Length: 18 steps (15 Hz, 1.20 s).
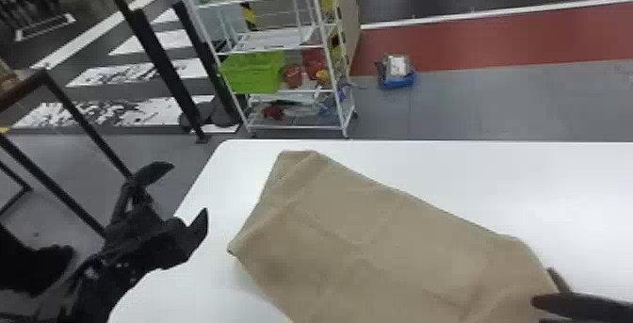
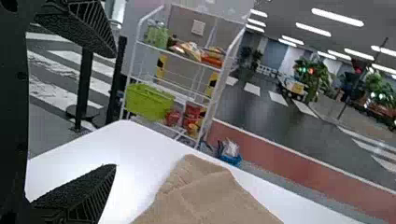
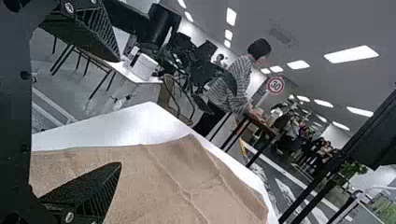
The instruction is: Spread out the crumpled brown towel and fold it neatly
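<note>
In the head view, the brown soft cloth towel (image 1: 377,232) lies loosely spread over the white smooth table (image 1: 565,181), from the centre toward six o'clock, with low creases. The left black gripper (image 1: 189,189) is at eight o'clock, its fingers apart, beside the towel. The right black gripper (image 1: 542,285) is at four o'clock, at the towel's edge. At eleven o'clock a white metal shelf cart (image 1: 301,49) stands beyond the table, probably not in the way.

In the left wrist view, the towel's far corner is a good place for pinching, I judge.

In the right wrist view, the fingers are apart near the towel; contact I cannot tell. It should be light, floppy, not fragile; the edge may slip.
</note>
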Tool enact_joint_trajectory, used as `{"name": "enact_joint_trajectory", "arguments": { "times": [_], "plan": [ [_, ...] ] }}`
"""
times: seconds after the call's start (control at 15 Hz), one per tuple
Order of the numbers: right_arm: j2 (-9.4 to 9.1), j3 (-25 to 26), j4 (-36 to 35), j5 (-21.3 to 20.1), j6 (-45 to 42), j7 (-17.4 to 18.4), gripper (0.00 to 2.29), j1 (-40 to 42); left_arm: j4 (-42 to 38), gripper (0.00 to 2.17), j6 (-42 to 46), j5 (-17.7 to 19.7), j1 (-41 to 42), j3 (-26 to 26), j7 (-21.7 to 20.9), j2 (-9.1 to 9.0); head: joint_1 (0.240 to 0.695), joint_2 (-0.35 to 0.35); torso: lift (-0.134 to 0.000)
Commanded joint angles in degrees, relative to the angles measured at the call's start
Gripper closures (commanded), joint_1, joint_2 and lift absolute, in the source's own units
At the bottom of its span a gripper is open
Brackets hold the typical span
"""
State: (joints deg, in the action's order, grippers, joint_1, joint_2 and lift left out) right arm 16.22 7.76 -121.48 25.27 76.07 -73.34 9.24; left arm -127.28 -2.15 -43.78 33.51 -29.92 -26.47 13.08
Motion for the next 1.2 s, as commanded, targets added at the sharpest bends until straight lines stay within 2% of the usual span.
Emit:
{"name": "enact_joint_trajectory", "arguments": {
  "times": [0.0, 0.07, 0.13, 0.2, 0.27, 0.4, 0.47, 0.53, 0.73, 0.93, 1.13],
  "plan": [
    [0.13, 0.42, -0.96, -3.12, 0.00, 1.89, 0.15, -0.01, -3.67, 0.05, -7.13, 10.65, 0.86, 0.12, 3.53, -1.74, 0.695, 0.350, -0.122],
    [0.21, 0.51, -1.04, -4.35, 0.18, 3.12, 0.24, -0.45, -5.17, 0.05, -9.59, 19.44, 0.68, -0.05, 4.41, -2.00, 0.695, 0.350, -0.122],
    [0.13, 0.77, -1.04, -4.79, 0.35, 3.56, 0.35, -0.71, -5.25, 0.05, -10.64, 26.47, -0.28, -0.40, 5.11, -2.62, 0.695, 0.350, -0.122],
    [-0.14, 1.21, -1.22, -4.79, 0.53, 4.00, 0.37, -0.80, -5.25, 0.06, -10.47, 29.19, -1.52, -0.32, 5.55, -3.85, 0.695, 0.350, -0.122],
    [-0.14, 2.00, -2.63, -5.32, 2.46, 5.75, 0.37, -0.98, -5.25, 0.07, -10.29, 31.65, -2.83, 0.12, 7.49, -5.87, 0.695, 0.350, -0.122],
    [1.00, 3.58, -5.44, -8.48, 8.79, 8.04, 0.37, -1.94, -5.69, 0.07, -10.11, 35.87, -3.01, 0.83, 8.02, -7.81, 0.695, 0.350, -0.122],
    [2.32, 4.37, -5.88, -8.04, 14.01, 9.27, 0.37, -3.26, -5.69, 0.07, -10.11, 36.93, -2.92, 1.18, 7.66, -8.07, 0.695, 0.350, -0.122],
    [3.29, 4.46, -6.23, -7.78, 14.01, 11.29, 0.37, -3.61, -5.61, 0.08, -10.11, 37.10, -3.01, 1.88, 7.66, -8.16, 0.695, 0.350, -0.122],
    [3.55, 4.81, -7.02, -8.31, 14.01, 17.00, 0.30, -5.28, -5.96, 0.08, -10.82, 38.16, -3.19, 3.29, 7.58, -8.86, 0.695, 0.350, -0.122],
    [5.31, 5.25, -5.09, -9.01, 14.01, 18.32, 0.31, -7.31, -5.96, 0.08, -10.82, 38.86, -3.62, 4.96, 7.66, -10.00, 0.695, 0.290, -0.122],
    [7.60, 4.99, -3.77, -9.71, 14.01, 18.32, 0.34, -6.95, -5.69, 0.08, -10.82, 38.77, -4.06, 5.22, 7.58, -10.18, 0.695, 0.248, -0.122]
  ]
}}
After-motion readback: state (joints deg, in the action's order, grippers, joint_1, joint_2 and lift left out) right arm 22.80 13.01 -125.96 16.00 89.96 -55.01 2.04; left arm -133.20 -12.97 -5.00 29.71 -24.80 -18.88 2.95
